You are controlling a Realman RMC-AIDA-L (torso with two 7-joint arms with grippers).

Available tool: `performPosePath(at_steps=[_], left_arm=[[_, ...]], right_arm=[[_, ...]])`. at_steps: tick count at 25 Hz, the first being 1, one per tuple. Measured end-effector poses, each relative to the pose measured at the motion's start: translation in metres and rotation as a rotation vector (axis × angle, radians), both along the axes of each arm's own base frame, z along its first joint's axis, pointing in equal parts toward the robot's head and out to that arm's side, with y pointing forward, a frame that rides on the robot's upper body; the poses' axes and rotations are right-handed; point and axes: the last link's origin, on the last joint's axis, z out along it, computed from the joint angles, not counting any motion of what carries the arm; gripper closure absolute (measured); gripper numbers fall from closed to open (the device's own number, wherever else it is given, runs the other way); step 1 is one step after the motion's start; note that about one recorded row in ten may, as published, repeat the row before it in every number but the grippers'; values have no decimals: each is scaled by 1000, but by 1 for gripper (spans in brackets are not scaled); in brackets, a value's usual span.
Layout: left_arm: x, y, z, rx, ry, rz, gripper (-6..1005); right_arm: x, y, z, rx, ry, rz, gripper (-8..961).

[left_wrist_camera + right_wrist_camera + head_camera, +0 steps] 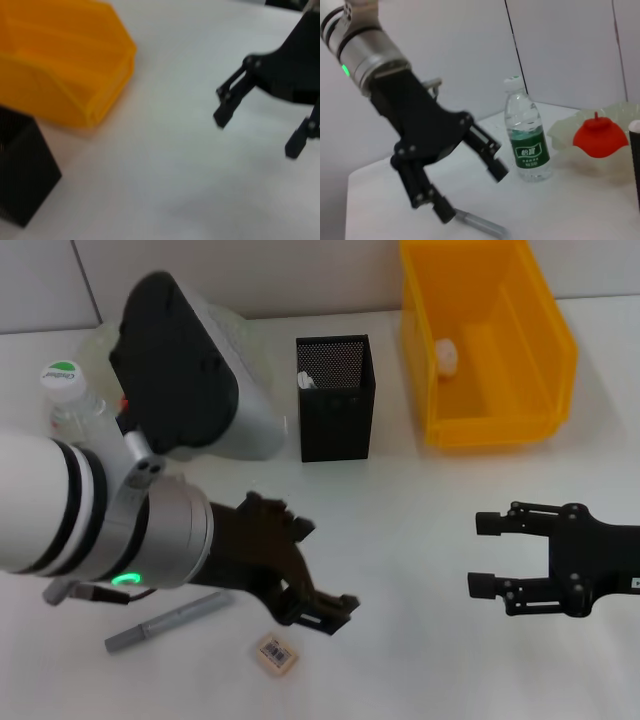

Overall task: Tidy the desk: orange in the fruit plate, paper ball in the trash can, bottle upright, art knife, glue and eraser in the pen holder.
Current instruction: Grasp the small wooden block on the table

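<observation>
Near the front of the white surface (pixel 420 540), the left gripper (pixel 325 585) hangs with its jaws spread and nothing between them, well above the table and behind the eraser (pixel 278 651), which lies flat with its barcode label up. A grey pen-like tool (pixel 168 621) lies on the surface close to the eraser, under the left arm. The right gripper (pixel 487 554) is well apart on the right side, its jaws also spread and holding nothing. At the back, the pen holder (pixel 336 397) stands upright beside the trash can (pixel 487 340), and the paper ball (pixel 446 353) lies inside the trash can. The bottle (pixel 527 132) stands upright at the far left, near the fruit plate (pixel 570 131), which holds the orange (pixel 599 136).
</observation>
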Motion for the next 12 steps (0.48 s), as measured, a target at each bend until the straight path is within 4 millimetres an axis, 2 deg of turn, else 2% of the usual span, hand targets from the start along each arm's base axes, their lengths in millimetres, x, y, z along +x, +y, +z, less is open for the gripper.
performPosePath(at_steps=[7,12], left_arm=[[-6,-6,-9,-2,92,120,125],[-18,-6,-25,-27,144,193,126]], right_arm=[[6,-2,6,33,2,-23,151],[10,-5,7,61,-1,-22,151]])
